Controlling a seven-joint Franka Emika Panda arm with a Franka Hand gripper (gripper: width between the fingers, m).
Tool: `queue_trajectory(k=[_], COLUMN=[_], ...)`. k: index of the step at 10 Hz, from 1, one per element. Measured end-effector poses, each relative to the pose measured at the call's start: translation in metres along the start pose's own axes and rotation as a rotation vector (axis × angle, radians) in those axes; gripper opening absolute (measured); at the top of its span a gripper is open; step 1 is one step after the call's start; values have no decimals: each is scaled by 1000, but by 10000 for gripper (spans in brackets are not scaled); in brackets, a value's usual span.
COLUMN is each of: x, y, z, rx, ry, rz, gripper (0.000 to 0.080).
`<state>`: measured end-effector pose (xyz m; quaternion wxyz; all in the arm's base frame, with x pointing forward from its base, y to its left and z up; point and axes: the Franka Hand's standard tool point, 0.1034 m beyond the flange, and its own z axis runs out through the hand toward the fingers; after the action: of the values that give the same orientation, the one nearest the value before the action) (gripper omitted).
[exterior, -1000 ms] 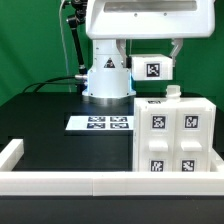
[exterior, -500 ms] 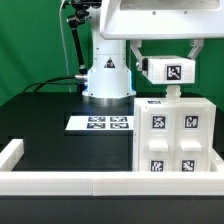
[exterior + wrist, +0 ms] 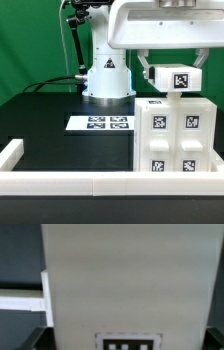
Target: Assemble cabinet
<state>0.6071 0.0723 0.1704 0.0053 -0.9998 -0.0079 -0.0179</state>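
A: Surface, room?
B: Black table (image 3: 40,118), green backdrop (image 3: 30,40). In the exterior view, white rail (image 3: 100,181) along 6 o'clock, cabinet (image 3: 175,135) at 4 o'clock, marker board (image 3: 100,123) centre.
A: Fingers?
B: Gripper (image 3: 173,70) clamped on a white block (image 3: 162,75), just above the cabinet's top, at its 12 o'clock.
A: Orientation?
B: Block's long axis runs 12 to 6, tag facing the camera. Cabinet's tagged face likewise. Block's white face fills most of the wrist view.

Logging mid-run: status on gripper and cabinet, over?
Gripper shut on small tagged block. Block right above cabinet top, contact unclear. Marker board off to the side, not in the way.
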Motion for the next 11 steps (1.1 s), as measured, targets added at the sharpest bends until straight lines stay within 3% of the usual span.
queue_trajectory(k=[6,11], x=[3,5], y=[-7,-15], z=[1,15], rx=[2,-7], ry=[19,-3], rz=[-21,-56], gripper=[560,560])
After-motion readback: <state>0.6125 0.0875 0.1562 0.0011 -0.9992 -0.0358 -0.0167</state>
